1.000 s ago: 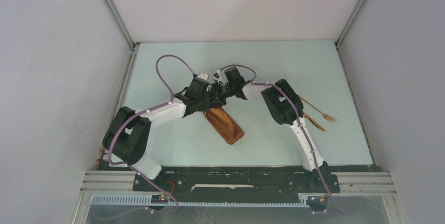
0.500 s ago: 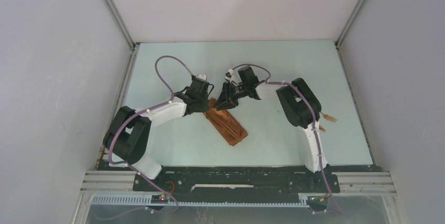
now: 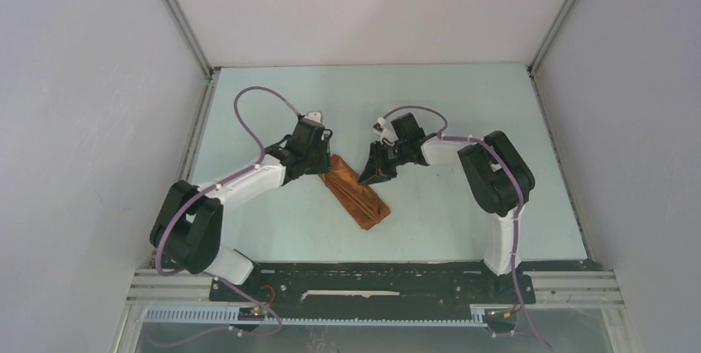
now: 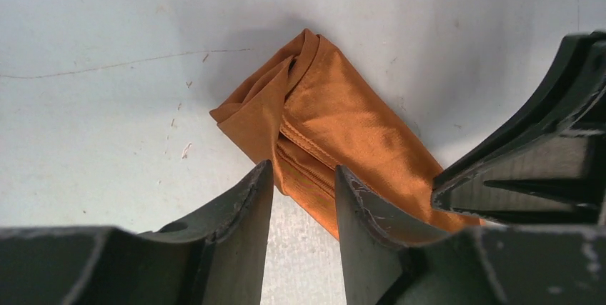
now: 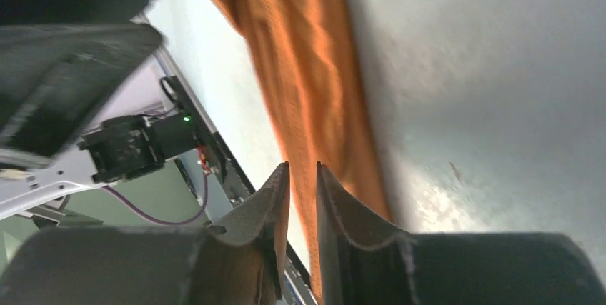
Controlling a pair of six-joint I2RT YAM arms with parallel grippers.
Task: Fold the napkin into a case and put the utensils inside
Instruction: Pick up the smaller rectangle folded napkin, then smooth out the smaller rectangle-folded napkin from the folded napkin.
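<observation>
The napkin, folded into a narrow rust-orange case [image 3: 357, 200], lies diagonally on the table between the arms. It also shows in the left wrist view [image 4: 343, 112] and the right wrist view [image 5: 300, 55]. My left gripper [image 3: 324, 163] is at its upper end, jaws open, with the cloth's layered edge just past the tips [image 4: 304, 169]. My right gripper [image 3: 368, 178] is low over the case's right side, empty, its jaws [image 5: 301, 166] almost together with only a thin slit. The golden utensils are hidden, apparently behind the right arm.
The right arm's elbow [image 3: 496, 173] hangs over the right part of the table. The right gripper's finger [image 4: 529, 155] shows close beside the case in the left wrist view. White walls enclose the pale table [image 3: 273, 229]; the base rail [image 3: 364, 283] runs along the near edge.
My right gripper has pulled away from the left one, to the right and nearer. The right elbow has swung right and now covers the utensils. The left gripper stayed by the case's upper end.
</observation>
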